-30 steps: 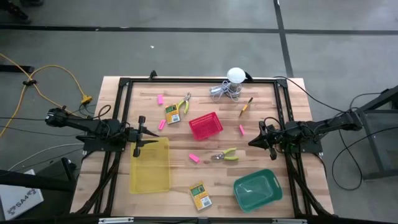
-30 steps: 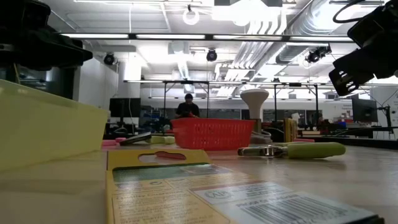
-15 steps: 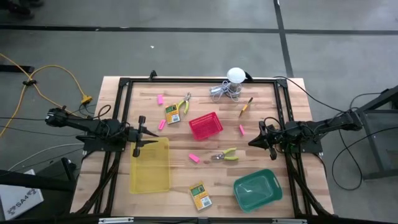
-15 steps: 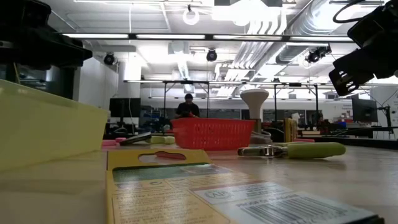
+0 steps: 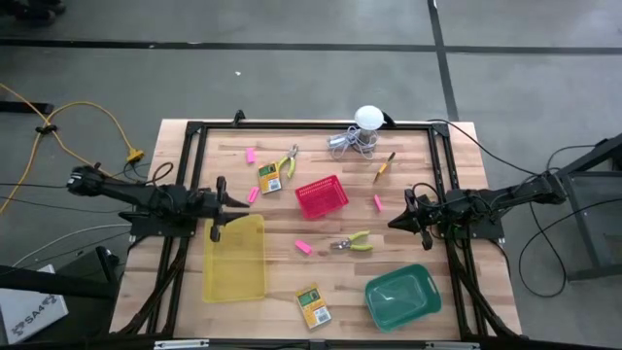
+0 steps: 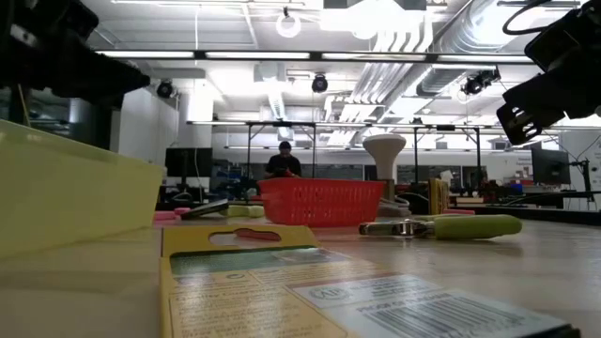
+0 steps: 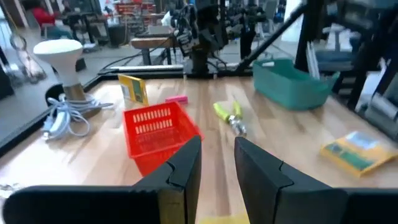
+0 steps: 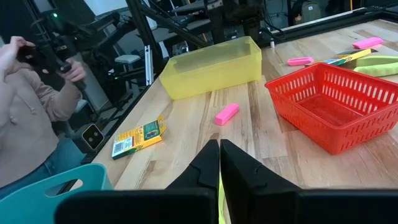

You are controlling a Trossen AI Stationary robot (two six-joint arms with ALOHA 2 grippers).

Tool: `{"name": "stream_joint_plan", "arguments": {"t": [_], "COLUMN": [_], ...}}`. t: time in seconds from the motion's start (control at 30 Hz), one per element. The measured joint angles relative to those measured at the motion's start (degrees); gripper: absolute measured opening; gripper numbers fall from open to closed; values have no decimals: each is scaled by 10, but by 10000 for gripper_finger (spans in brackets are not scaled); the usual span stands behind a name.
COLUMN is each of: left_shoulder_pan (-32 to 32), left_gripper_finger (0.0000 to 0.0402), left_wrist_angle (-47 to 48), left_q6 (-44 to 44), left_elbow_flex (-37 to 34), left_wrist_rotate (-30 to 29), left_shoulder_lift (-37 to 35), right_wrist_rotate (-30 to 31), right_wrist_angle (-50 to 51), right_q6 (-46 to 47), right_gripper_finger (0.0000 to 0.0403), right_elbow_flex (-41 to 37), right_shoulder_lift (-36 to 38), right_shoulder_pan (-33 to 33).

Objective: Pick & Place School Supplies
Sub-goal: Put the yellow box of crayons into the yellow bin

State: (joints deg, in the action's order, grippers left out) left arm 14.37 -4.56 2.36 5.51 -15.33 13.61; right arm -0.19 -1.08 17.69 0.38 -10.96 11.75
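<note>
Two yellow-and-green crayon boxes lie flat: one (image 5: pixel 270 178) left of the red basket, one (image 5: pixel 313 305) near the near edge. Several pink erasers (image 5: pixel 303 247) are scattered on the wood. One pair of pliers (image 5: pixel 352 243) lies at the middle, another (image 5: pixel 288 161) by the far crayon box. My left gripper (image 5: pixel 220 204) hovers open over the far end of the yellow tray; in its wrist view (image 7: pixel 217 163) it faces the red basket. My right gripper (image 5: pixel 394 223) hangs shut above the table's right side, right of the middle pliers.
Red basket (image 5: pixel 322 195) at the middle, yellow tray (image 5: pixel 234 262) at left, green tray (image 5: pixel 400 297) near right. A white bulb with coiled wire (image 5: pixel 364 126) and a yellow crayon box on its edge stand far. A person (image 8: pixel 25 93) stands beyond the table.
My left gripper has risen a little and turned slightly above the yellow tray's far end. The right arm and all objects have stayed where they were.
</note>
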Motion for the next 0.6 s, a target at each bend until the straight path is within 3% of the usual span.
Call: {"name": "stream_joint_plan", "arguments": {"t": [0.33, 0.6], "left_shoulder_pan": [0, -7], "left_gripper_finger": [91, 91], "left_wrist_angle": [2, 32], "left_q6": [143, 252], "left_elbow_flex": [125, 242], "left_wrist_rotate": [8, 87], "left_shoulder_lift": [199, 372], "right_wrist_rotate": [0, 0], "right_wrist_angle": [0, 0], "right_q6": [0, 0], "right_gripper_finger": [3, 3], "right_elbow_flex": [0, 0], "right_shoulder_lift": [0, 0], "right_shoulder_pan": [0, 0]}}
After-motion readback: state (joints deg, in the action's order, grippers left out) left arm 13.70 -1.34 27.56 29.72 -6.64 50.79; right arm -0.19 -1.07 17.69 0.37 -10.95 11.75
